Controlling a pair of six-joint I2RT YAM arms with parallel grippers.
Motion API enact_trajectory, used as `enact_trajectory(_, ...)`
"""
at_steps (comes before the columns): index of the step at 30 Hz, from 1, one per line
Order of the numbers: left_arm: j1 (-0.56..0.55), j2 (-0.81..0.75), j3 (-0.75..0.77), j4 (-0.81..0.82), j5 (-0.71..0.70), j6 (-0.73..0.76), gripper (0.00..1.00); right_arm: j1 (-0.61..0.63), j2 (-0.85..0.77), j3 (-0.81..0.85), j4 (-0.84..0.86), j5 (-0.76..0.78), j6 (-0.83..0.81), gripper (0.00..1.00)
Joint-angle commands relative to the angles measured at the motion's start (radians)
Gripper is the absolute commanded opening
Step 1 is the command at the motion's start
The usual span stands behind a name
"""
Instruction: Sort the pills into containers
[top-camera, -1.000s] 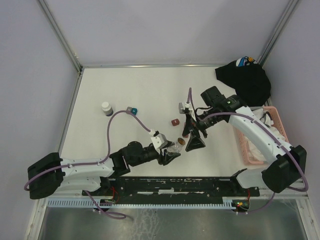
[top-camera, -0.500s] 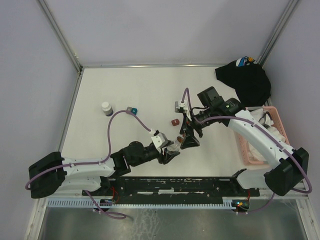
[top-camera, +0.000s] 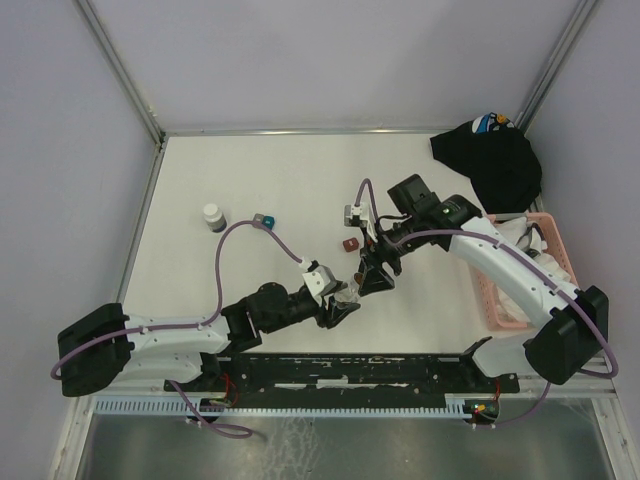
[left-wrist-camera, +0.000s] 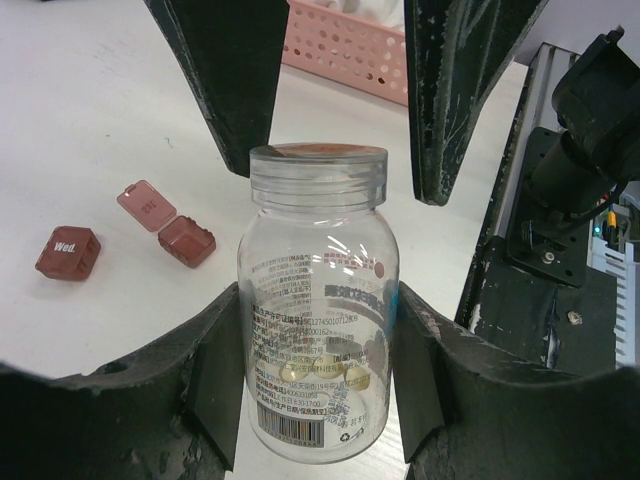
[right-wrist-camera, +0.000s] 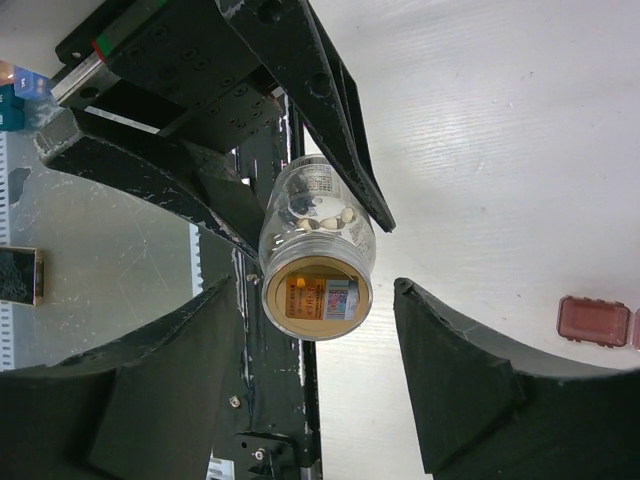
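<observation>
My left gripper (left-wrist-camera: 316, 310) is shut on a clear vial (left-wrist-camera: 318, 300) with an amber top (right-wrist-camera: 318, 297), holding it by the body. Pale yellow pills (left-wrist-camera: 345, 372) lie inside it. My right gripper (right-wrist-camera: 318, 335) is open, its fingers (left-wrist-camera: 232, 70) standing on either side of the vial's top with a gap on one side. In the top view the vial (top-camera: 352, 291) sits between the left gripper (top-camera: 340, 306) and the right gripper (top-camera: 372, 279). A shut dark-red box marked "Wed." (left-wrist-camera: 67, 252) and an open one (left-wrist-camera: 170, 226) lie on the table beside them.
A pink slatted basket (top-camera: 497, 296) stands at the right edge, with a black cloth (top-camera: 490, 160) behind it. A white-capped bottle (top-camera: 213, 217) and a small teal cube (top-camera: 263, 220) sit at the left. A dark-red box (top-camera: 350, 244) lies just beyond the right gripper.
My right gripper has moved left and toward the vial's top, and its jaws have narrowed around it. The left gripper and the vial have stayed put.
</observation>
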Motion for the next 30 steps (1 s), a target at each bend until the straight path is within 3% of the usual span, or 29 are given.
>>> enact_trajectory(1,-0.001,0.001,0.032,0.060,-0.006,-0.018,0.03,0.008,-0.002,0.020,0.022,-0.021,0.014,0.70)
enact_trajectory(9,-0.001,0.000,0.030,0.060,-0.005,-0.019,0.03,0.008,0.003,0.025,0.018,-0.036,0.015,0.56)
enact_trajectory(17,0.000,-0.018,0.013,0.064,0.062,-0.017,0.03,0.009,0.000,0.040,-0.045,-0.117,-0.083,0.28)
enact_trajectory(23,0.041,-0.031,-0.006,0.055,0.275,-0.084,0.03,0.010,-0.092,-0.026,-0.115,-0.190,-0.386,0.24)
enact_trajectory(26,0.102,0.007,-0.006,0.089,0.457,-0.150,0.03,0.011,-0.160,-0.107,-0.126,-0.199,-0.637,0.23)
enact_trajectory(30,0.127,0.064,0.016,0.102,0.572,-0.177,0.03,0.010,-0.204,-0.166,-0.188,-0.177,-0.927,0.22)
